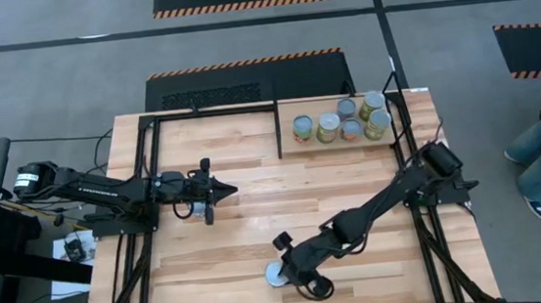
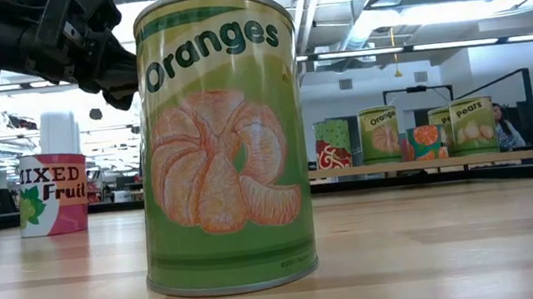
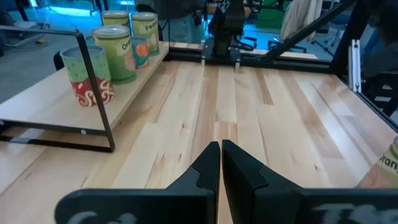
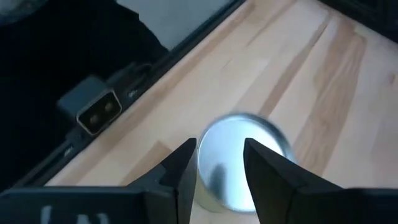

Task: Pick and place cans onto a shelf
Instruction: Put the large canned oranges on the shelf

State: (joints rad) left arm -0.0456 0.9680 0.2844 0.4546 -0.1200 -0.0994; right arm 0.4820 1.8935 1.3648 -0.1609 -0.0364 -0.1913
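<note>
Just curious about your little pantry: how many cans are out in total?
8 that I can see: six standing on the shelf at the far right, one on the table's near edge below the right gripper, one by the left gripper. Others may be hidden.

1. "Oranges" stood in dark green letters on the green can [image 2: 219,140] filling the centre of the low view.
2. "MIXED Fruit", its first letter cut off, showed on the red-and-white can [image 2: 52,193] at the left of the frame.
3. "Oranges" and "Pears" could be made out on two cans, [image 2: 380,135] and [image 2: 472,125], on the shelf [image 2: 419,164] at right; the other labels there were unreadable.
</note>
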